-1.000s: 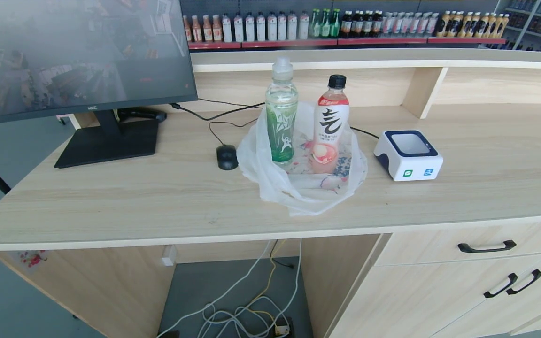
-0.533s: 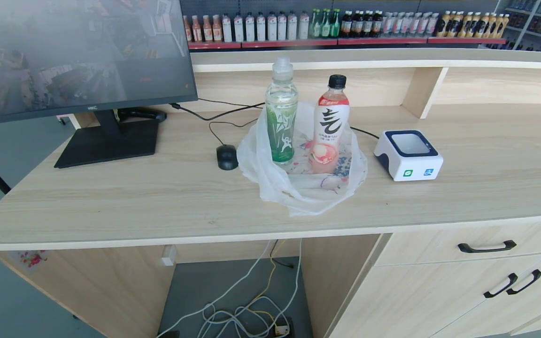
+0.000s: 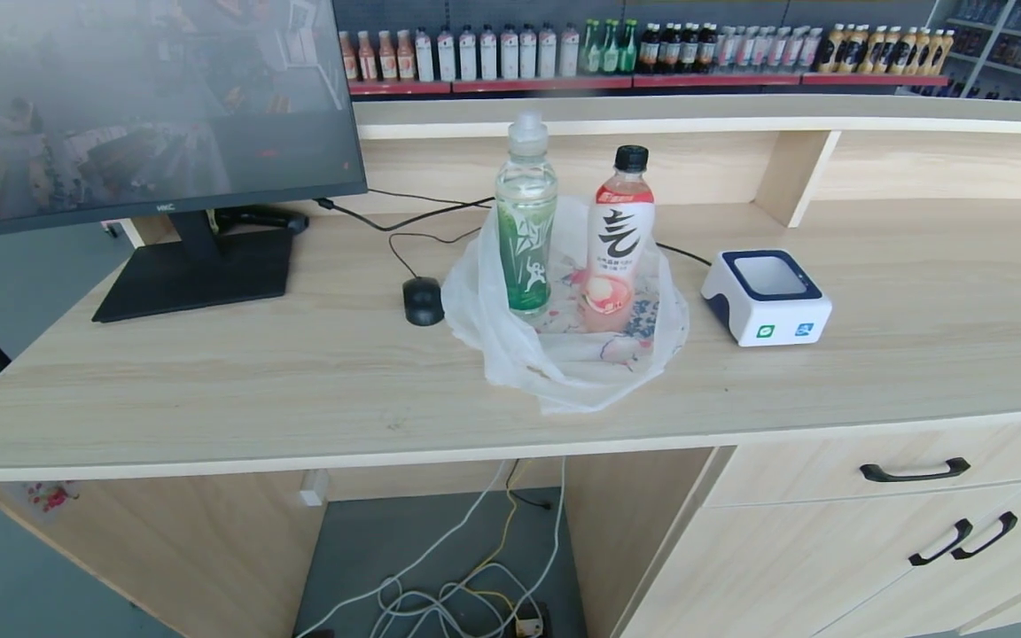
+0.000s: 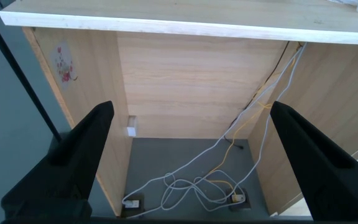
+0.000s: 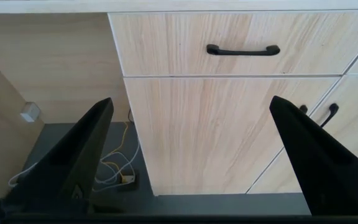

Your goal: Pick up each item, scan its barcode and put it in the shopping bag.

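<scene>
Upright and side by side at frame centre, inside the open white shopping bag (image 3: 564,372): green-label bottle (image 3: 526,221) and pink-label bottle (image 3: 619,239). Just right of it on the wooden counter (image 3: 209,381), barcode scanner (image 3: 766,297). Left gripper (image 4: 191,106) and right gripper (image 5: 191,99) spread wide, grasping nothing.

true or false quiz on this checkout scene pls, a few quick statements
1. The green bottle and the pink bottle stand upright in the shopping bag. True.
2. The scanner sits between the mouse and the shopping bag. False: the scanner is on the other side of the shopping bag from the mouse.
3. The pink bottle has a black cap. True.
4. The left gripper holds the green bottle. False: the left gripper is open and empty, below the counter.
5. The right gripper is open, facing the drawer fronts. True.
</scene>
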